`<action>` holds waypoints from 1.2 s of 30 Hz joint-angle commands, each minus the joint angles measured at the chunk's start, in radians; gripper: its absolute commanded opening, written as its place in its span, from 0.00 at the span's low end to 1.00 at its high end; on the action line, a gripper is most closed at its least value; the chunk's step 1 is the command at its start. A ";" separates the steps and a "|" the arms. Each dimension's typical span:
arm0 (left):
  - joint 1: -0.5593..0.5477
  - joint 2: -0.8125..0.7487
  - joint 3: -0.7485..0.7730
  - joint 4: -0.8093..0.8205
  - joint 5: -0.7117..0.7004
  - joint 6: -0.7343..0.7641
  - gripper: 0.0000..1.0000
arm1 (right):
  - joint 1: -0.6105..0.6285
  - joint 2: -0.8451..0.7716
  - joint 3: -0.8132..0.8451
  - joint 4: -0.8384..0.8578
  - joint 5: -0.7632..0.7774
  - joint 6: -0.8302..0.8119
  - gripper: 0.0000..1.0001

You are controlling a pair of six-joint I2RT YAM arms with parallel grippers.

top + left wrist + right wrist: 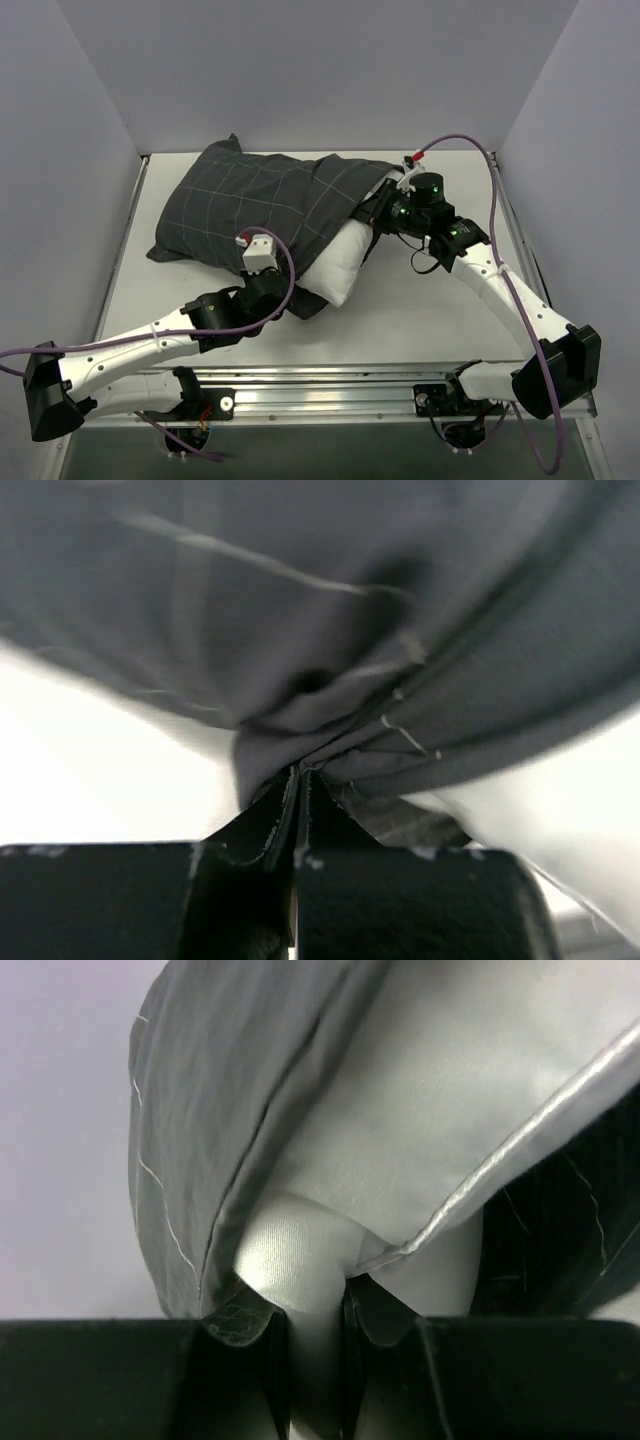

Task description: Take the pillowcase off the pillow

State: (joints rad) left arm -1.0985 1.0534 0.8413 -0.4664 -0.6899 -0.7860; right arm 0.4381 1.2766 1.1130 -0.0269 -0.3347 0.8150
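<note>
**Covering most of the pillow: pillowcase gripped, both hands engaged**

The pillowcase [265, 200], dark grey with pale grid lines, lies rumpled on the far half of the desk [400, 310]. The white pillow [340, 262] bulges from its open near-right end. The left hand [300, 780], reaching from the near left, is clamped tight on a bunched fold of pillowcase. The right hand [312, 1305], angled in from the right, pinches the exposed pillow at the opening.

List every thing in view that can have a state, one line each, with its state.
pillowcase: covers most of the pillow, rumpled at its open end, one fold pinched.
pillow: mostly inside the pillowcase, one white end sticking out of the opening.
left tool: shut on the pillowcase.
right tool: shut on the pillow.
</note>
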 commanded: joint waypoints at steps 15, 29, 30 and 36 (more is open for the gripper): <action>0.106 0.177 -0.102 0.431 -0.277 -0.112 0.08 | 0.037 -0.076 -0.025 0.122 -0.274 0.014 0.00; 0.127 0.048 -0.058 0.603 0.298 0.241 0.57 | 0.080 -0.076 -0.102 0.081 -0.110 -0.088 0.00; 0.127 0.040 -0.048 0.592 0.326 0.255 0.59 | 0.080 -0.074 -0.099 0.067 -0.098 -0.097 0.00; 0.127 0.016 0.073 0.465 0.596 0.382 0.87 | 0.080 -0.066 -0.067 -0.008 -0.030 -0.174 0.00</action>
State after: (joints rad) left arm -0.9550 1.1118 0.7761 -0.0933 -0.3759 -0.4770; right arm 0.4690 1.2114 1.0111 -0.0303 -0.3088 0.6792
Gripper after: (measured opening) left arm 0.846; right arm 0.132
